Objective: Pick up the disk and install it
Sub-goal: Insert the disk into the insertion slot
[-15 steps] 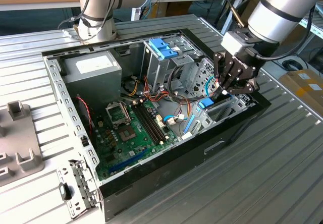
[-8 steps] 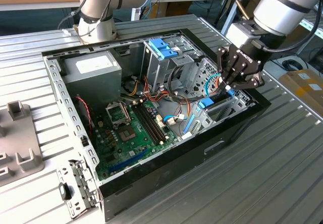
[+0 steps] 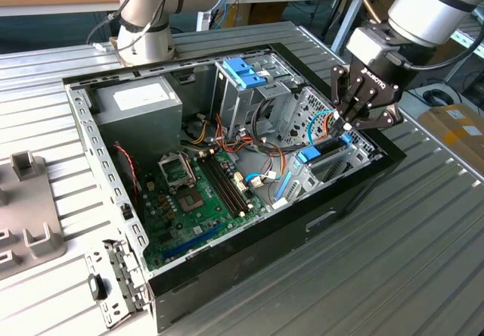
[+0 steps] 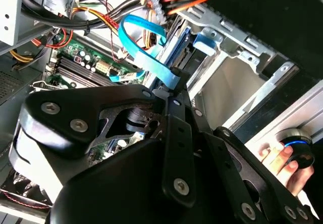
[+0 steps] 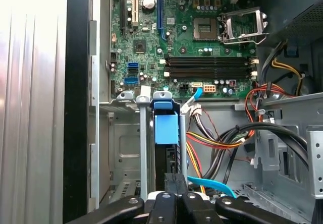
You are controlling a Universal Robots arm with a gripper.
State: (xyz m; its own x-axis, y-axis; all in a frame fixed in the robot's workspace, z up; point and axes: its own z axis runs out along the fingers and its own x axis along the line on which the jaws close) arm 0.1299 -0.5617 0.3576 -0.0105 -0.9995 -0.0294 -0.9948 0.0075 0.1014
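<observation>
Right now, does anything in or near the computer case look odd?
Yes: in the second wrist view, a person's hand touches a round blue-ringed knob just outside the case, which is odd during robot work.

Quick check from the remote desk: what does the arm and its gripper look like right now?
Silver-grey tubular arm with a black band, black cables trailing beside it. The gripper is matte black, built of angular linkage bars joined by silver screws.

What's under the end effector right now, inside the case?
Under the end effector the disk stands on edge in the drive bay, its light-blue carrier end up. Its lower part is hidden by the bay walls, and the contact point is covered.
</observation>
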